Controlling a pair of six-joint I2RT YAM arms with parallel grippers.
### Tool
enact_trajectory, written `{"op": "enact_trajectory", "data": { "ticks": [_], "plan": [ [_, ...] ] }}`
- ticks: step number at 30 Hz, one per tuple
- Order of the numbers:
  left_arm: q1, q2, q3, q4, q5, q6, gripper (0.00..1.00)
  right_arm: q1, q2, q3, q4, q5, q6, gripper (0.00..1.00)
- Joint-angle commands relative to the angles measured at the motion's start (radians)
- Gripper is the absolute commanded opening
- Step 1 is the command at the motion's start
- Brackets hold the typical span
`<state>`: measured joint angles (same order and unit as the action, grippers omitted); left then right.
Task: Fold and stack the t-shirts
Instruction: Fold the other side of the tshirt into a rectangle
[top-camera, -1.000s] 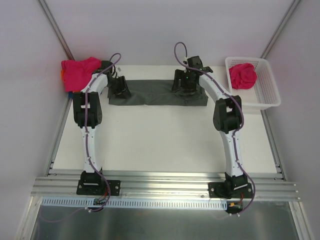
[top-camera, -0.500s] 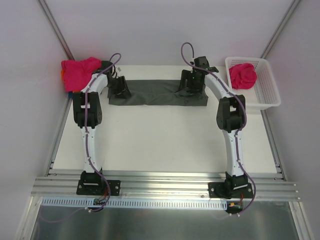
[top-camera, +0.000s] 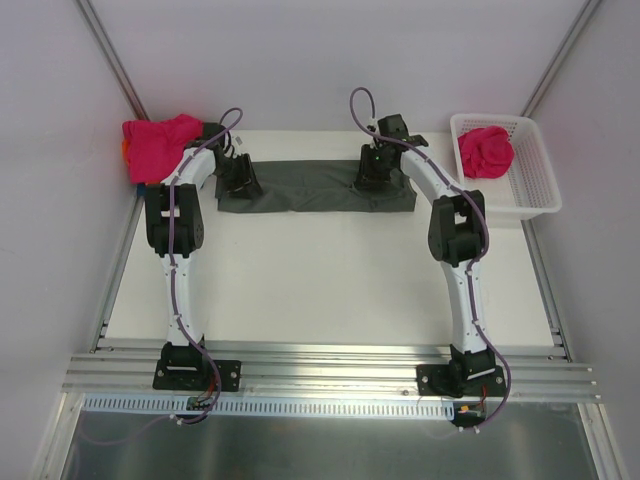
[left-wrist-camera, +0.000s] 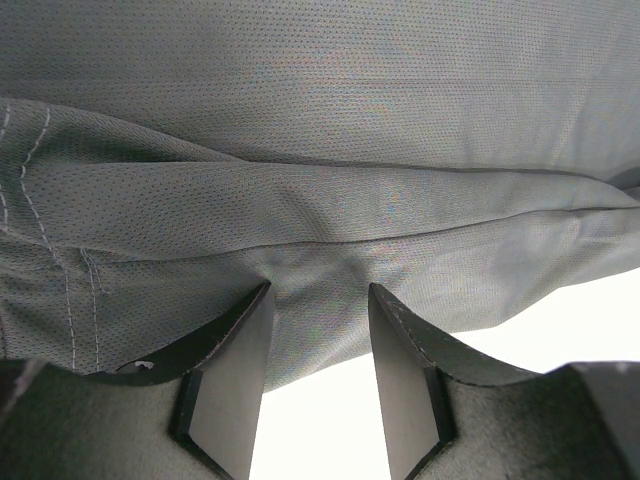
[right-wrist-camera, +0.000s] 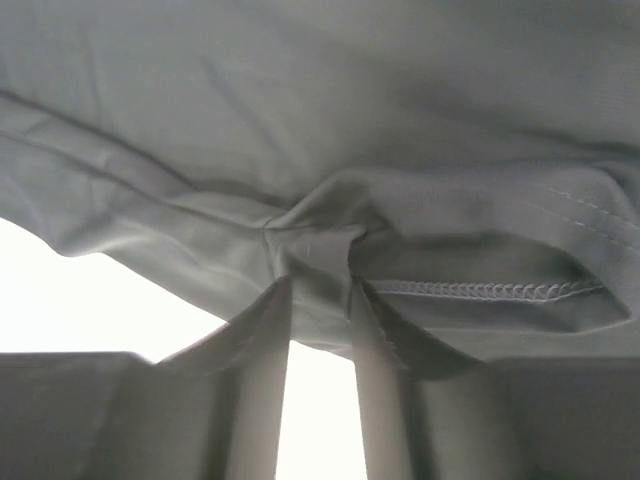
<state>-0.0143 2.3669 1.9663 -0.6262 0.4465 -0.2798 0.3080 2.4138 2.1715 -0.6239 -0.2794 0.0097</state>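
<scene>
**Left gripper** (left-wrist-camera: 318, 290): the jaws are partly open over the near hem of the large dark grey cloth t-shirt (left-wrist-camera: 350, 150). A fold of cloth partly fills the space between the two black fingertips (left-wrist-camera: 250, 310), and creases run in toward them. The gripper is judged to be holding nothing. In the overhead view it (top-camera: 238, 178) sits at the left end of the garment.

**Right gripper** (right-wrist-camera: 318, 285): the jaws stand narrow. A bunched tuck of the same grey cloth (right-wrist-camera: 350, 100) lies between the closing fingers (right-wrist-camera: 262, 330), with a stitched hem lying just to the right of them. The gripper is still closing on the shirt. From above it (top-camera: 375, 172) is seen toward the right end of the garment.

**Dark grey t-shirt** (top-camera: 320, 185): it lies as a long, narrow band across the far part of the white table (top-camera: 320, 280), between the two arms. White table surface shows below its near edge in both wrist views.

**Surroundings**:
- A bright pink crumpled t-shirt (top-camera: 158, 145) is heaped at the far left corner of the table, just beside the left arm.
- A white plastic lattice basket (top-camera: 540, 195) stands at the far right edge.
- A second bright pink t-shirt (top-camera: 486, 150) is bundled inside the basket, well apart from the grey one.
</scene>
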Motion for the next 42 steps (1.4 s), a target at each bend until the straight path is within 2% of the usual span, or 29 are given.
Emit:
{"op": "enact_trajectory", "data": {
  "ticks": [1,2,5,10,17,18,19,24,35,38,39,40,42],
  "plan": [
    [-0.013,-0.031,-0.023,-0.059,-0.011,0.021,0.44,0.005,-0.022,0.037,0.020,-0.038,-0.002,0.26],
    [-0.013,-0.031,-0.023,-0.059,-0.009,0.021,0.44,0.003,-0.021,0.037,0.021,-0.038,-0.002,0.17],
    [-0.013,-0.032,-0.027,-0.059,-0.009,0.021,0.44,0.000,-0.018,0.050,0.024,-0.024,-0.002,0.04],
    [-0.013,-0.035,-0.032,-0.060,0.001,0.016,0.44,-0.012,0.010,0.125,0.032,0.025,-0.031,0.04],
    [-0.013,-0.060,-0.067,-0.063,0.011,0.017,0.44,-0.030,0.085,0.224,0.055,0.083,-0.053,0.21],
    [-0.013,-0.064,-0.072,-0.063,0.012,0.018,0.44,-0.029,0.090,0.228,0.058,0.082,-0.051,0.27],
    [-0.013,-0.066,-0.075,-0.063,0.011,0.018,0.44,-0.027,0.096,0.237,0.061,0.074,-0.045,0.45],
    [-0.016,-0.078,-0.086,-0.063,-0.002,0.024,0.44,-0.004,0.116,0.260,0.067,0.078,-0.034,0.70],
    [-0.039,-0.112,-0.073,-0.064,-0.009,0.033,0.45,-0.029,-0.048,0.160,0.044,0.057,-0.013,0.71],
    [-0.047,-0.173,-0.069,-0.072,0.014,0.036,0.55,-0.037,-0.105,0.120,0.038,0.056,0.015,0.72],
    [-0.046,-0.193,-0.066,-0.076,0.017,0.030,0.62,-0.040,-0.120,0.111,0.036,0.049,0.016,0.72],
    [-0.047,-0.237,-0.064,-0.076,0.021,0.024,0.76,-0.044,-0.133,0.091,0.036,0.039,0.021,0.72],
    [-0.046,-0.276,-0.055,-0.081,0.027,0.024,0.80,-0.047,-0.168,0.073,0.030,0.039,0.029,0.73]
  ]
}}
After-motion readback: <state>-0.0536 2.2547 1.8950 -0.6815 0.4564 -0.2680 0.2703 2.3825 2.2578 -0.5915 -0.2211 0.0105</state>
